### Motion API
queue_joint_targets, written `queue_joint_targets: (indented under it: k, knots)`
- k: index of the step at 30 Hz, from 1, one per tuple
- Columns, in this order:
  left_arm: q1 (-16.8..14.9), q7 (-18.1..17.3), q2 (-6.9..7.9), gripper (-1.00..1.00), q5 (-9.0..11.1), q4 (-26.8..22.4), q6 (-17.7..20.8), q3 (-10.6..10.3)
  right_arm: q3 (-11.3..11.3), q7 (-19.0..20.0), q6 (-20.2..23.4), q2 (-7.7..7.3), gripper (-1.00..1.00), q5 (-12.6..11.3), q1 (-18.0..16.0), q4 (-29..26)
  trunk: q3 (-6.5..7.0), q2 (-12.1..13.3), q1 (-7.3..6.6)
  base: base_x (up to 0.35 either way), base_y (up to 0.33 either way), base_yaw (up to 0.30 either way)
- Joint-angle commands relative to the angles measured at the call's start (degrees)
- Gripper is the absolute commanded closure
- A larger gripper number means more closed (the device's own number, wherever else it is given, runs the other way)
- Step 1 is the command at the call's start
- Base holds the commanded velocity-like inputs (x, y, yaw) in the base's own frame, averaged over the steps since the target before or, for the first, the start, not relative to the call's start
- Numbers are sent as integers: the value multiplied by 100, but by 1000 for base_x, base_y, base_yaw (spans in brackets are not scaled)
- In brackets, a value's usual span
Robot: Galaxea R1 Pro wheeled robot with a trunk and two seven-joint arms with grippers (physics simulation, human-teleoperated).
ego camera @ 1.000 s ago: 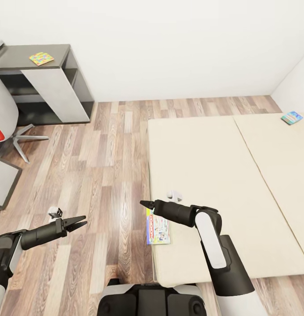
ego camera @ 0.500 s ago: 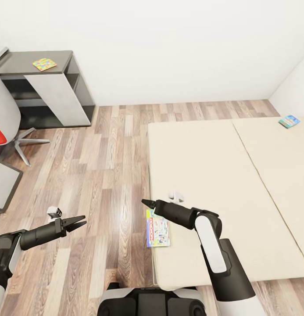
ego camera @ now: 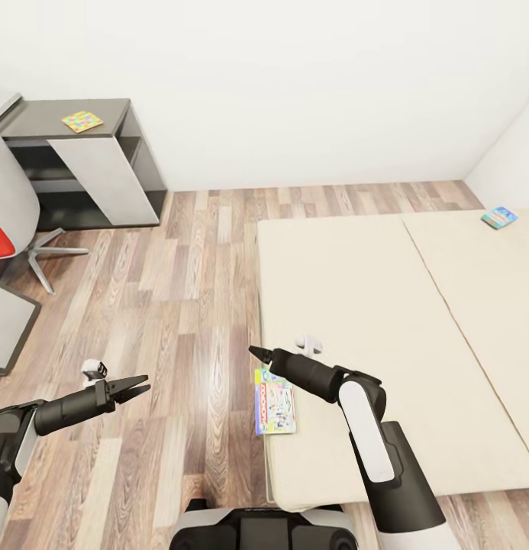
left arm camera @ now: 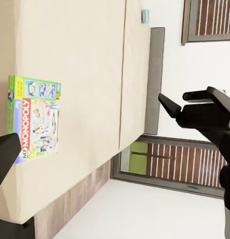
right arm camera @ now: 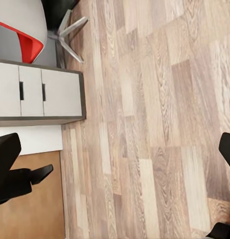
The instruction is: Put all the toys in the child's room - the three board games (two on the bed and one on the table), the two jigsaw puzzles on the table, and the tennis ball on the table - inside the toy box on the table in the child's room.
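The robot stands at the near edge of the bed [ego camera: 356,305], apparently starting on the first of the two board games that lie there. The near game box [ego camera: 275,401], a Monopoly box in the left wrist view [left arm camera: 34,118], lies flat at the mattress's near left corner, its left edge at or slightly past the bed's side. The right end effector [ego camera: 258,354] hangs above and just beyond the box, apart from it; in the head view its tips look close together, while its own wrist view shows the fingers at opposite edges, so I cannot tell how far it is spread, and it holds nothing. The left end effector [ego camera: 140,387] hovers over the plank floor, well apart from the bed, fingers slightly parted and empty. The second box [ego camera: 499,218] lies far off near the bed's far right corner. One puzzle [ego camera: 82,121] rests on the dark desk [ego camera: 35,114] section by the wall. The next move, as I judge it, calls for lowering the right end effector to the box's overhanging edge, with fingers spread to take its thin side, since a flat box offers little else to grip.
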Motion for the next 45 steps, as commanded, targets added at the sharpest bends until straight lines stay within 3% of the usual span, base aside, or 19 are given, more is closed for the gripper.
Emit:
queue_joint_targets:
  k: [1,12,22,45]
  knots:
    - [-2,-25,4,-100,-5,0,61,2,-6,8,24,3,-100,10,5,-5,3,-9,3,0,0,0]
    - [-2,-43,10,-100,3,0,61,55,-9,9,-89,3,-100,18,34,12,106,-9,3,0,0,0]
    - [-2,-27,-15,-100,-7,0,61,263,2,14,-291,3,-100,13,93,11,200,-9,3,0,0,0]
    - [-2,-37,5,-100,-3,0,61,313,13,2,-580,3,-100,5,107,47,417,-9,3,0,0,0]
